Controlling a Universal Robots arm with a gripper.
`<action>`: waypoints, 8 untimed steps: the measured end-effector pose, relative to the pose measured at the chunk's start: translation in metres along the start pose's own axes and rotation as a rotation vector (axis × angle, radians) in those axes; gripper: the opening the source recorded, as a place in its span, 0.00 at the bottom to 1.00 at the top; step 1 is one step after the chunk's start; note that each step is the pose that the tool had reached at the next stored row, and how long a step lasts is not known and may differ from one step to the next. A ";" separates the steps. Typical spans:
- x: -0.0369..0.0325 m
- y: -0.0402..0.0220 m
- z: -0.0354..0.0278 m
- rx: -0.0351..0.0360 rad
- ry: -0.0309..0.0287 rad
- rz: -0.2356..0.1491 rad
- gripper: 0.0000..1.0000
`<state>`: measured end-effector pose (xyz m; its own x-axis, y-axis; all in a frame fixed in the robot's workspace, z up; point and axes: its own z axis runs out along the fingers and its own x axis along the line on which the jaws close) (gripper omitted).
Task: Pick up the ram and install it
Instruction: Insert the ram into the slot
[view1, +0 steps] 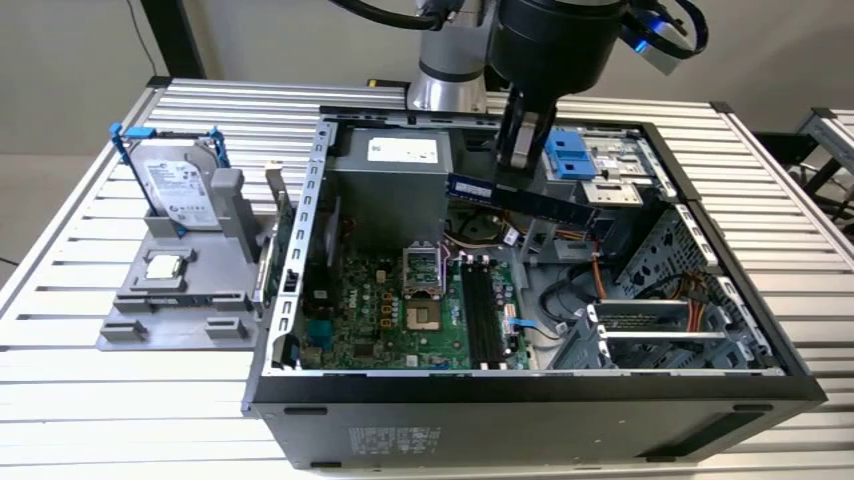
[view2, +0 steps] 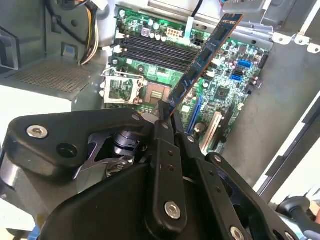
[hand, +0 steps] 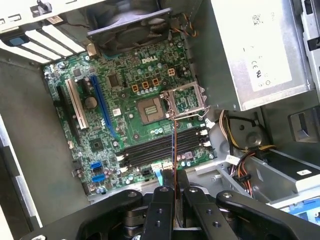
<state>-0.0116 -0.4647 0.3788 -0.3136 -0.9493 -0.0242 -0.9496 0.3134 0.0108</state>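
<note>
Slatted metal worktop (view1: 80, 400) carries an open computer case (view1: 534, 410) lying on its side. Next to it, on the exterior view's left, a grey stand (view1: 147, 325) holds the hard drive (view1: 180, 185) and the processor (view1: 163, 267). Above the case the gripper (view1: 521, 160) is clenched on the ram (view1: 534, 203), which hangs well above the motherboard (view1: 360, 320) and apart from the memory slots (view1: 483, 310). To do this step well, I judge the stick must be turned until its long edge runs along a slot, kept level and brought down straight. The exterior view gives the height and the slanted pose. In the first wrist view the ram (hand: 174, 150) is edge-on, a thin line crossing the memory slots (hand: 160, 145), while the second wrist view shows its flat face (view2: 205, 55).
</note>
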 end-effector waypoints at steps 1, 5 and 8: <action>0.0000 0.0000 0.0000 0.0001 0.0000 0.004 0.00; 0.0000 0.0000 0.0001 0.0016 -0.0008 0.066 0.00; 0.0000 0.0000 0.0000 0.0028 -0.0012 0.116 0.00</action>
<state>-0.0116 -0.4647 0.3788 -0.4216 -0.9065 -0.0241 -0.9068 0.4215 0.0108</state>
